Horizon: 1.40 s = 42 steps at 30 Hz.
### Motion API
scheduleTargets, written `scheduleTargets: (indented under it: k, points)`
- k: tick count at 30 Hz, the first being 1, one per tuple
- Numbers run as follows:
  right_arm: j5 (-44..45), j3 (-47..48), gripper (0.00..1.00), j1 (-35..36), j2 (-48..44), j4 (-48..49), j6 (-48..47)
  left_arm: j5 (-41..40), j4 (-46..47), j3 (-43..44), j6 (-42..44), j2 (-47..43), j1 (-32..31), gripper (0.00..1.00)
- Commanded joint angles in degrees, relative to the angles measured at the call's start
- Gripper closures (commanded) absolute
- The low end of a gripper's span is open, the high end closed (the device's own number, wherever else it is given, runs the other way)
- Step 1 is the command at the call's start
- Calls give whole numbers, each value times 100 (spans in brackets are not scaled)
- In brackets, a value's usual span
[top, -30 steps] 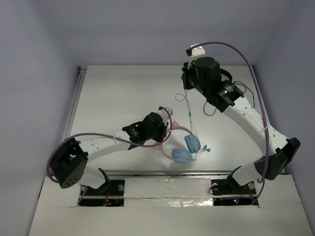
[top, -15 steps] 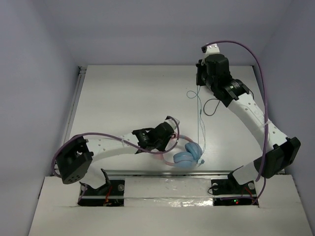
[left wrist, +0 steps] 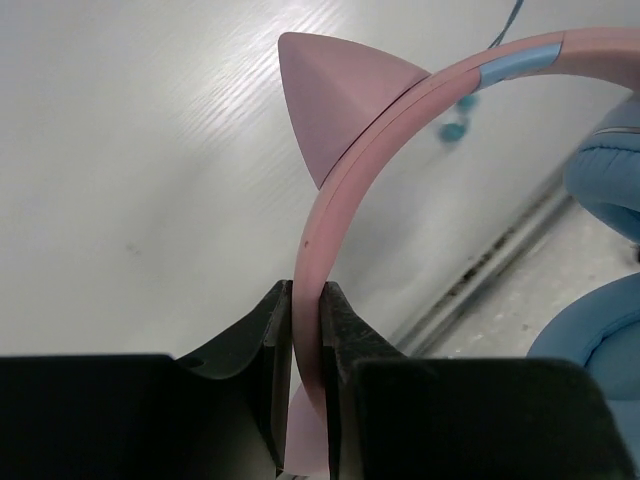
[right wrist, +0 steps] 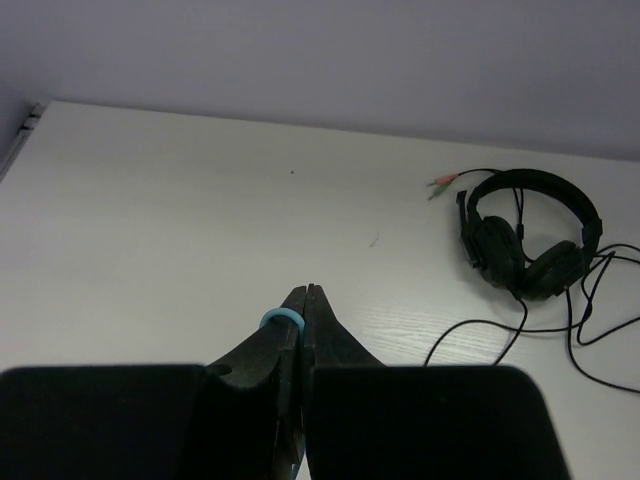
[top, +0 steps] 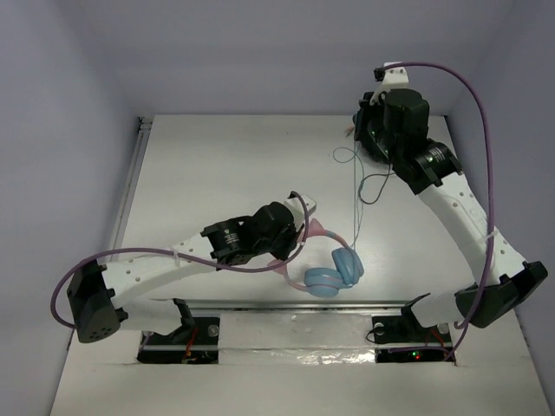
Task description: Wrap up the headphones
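Left gripper (left wrist: 306, 305) clamped on pink cat-eared headband (left wrist: 312, 240) of blue-cupped plastic headphones (top: 334, 273), near front edge of white table (top: 217, 173); right gripper (right wrist: 303, 298) pinches thin light-blue cable (top: 354, 199). Likely light; band stiff, cable limp: hold band.

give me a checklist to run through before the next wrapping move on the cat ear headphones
1. Left gripper shut on the pink headband of the headphones: ok, clamped just below a cat ear.
2. Right gripper holding the light-blue cable: ok, a cable loop shows pinched at its tips.
3. Cable run down to the ear cups free of knots: cannot tell, too thin to read.
4. Blue cable apart from the black cable: cannot tell, they run close together in the top view.
5. Black headphones out of the way: ok, lying on the table apart from the right gripper.
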Motion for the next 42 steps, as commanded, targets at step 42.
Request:
scheduleTargets:
  k: [42]
  points:
    - [-4002, -5244, 100, -136, -1721, 4751, 2292, 1224, 3617, 888, -1634, -1849, 905, 100]
